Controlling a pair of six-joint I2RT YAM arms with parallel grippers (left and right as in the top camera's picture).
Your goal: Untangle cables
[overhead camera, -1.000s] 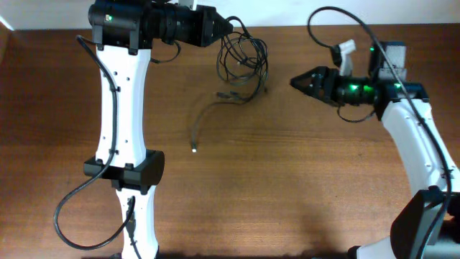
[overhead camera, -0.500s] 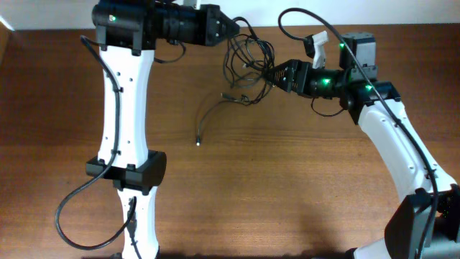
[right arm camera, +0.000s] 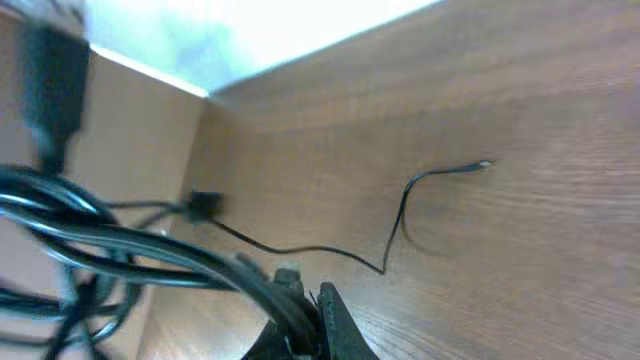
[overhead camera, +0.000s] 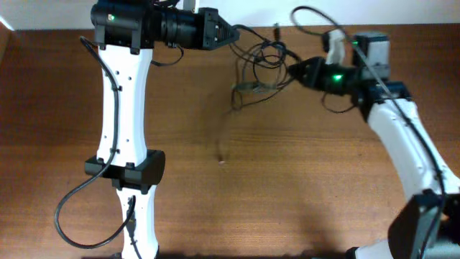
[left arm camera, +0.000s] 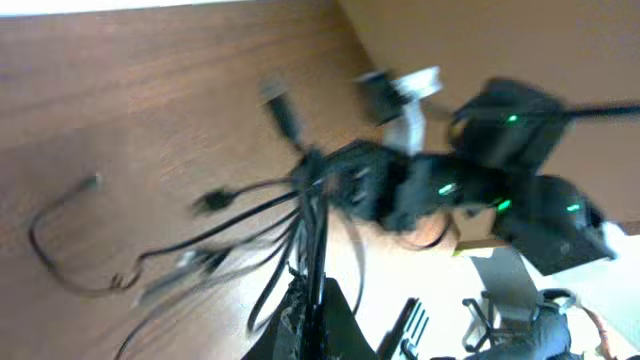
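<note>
The cables [overhead camera: 263,55] are a knot of thin black cords stretched near the table's far edge between my two grippers. My left gripper [overhead camera: 231,34] is shut on the bundle's left side. In the left wrist view the cords [left arm camera: 300,215] run straight out from between its jaws [left arm camera: 318,312]. My right gripper [overhead camera: 292,70] is shut on the bundle's right side, and the cords [right arm camera: 150,250] bend out of its jaws [right arm camera: 312,318]. One loose strand [overhead camera: 224,144] trails, blurred, down toward the table's middle. Its thin end [right arm camera: 440,176] hangs above the wood.
The brown wooden table [overhead camera: 302,187] has its far edge just behind the bundle, against a white wall. The left arm's white links [overhead camera: 122,108] stand over the table's left side. The right arm [overhead camera: 402,137] reaches in from the right.
My right gripper reached the bundle, shut on it and pulled it to the right. The bundle is now drawn out between both grippers, and the loose strand has been dragged rightward.
</note>
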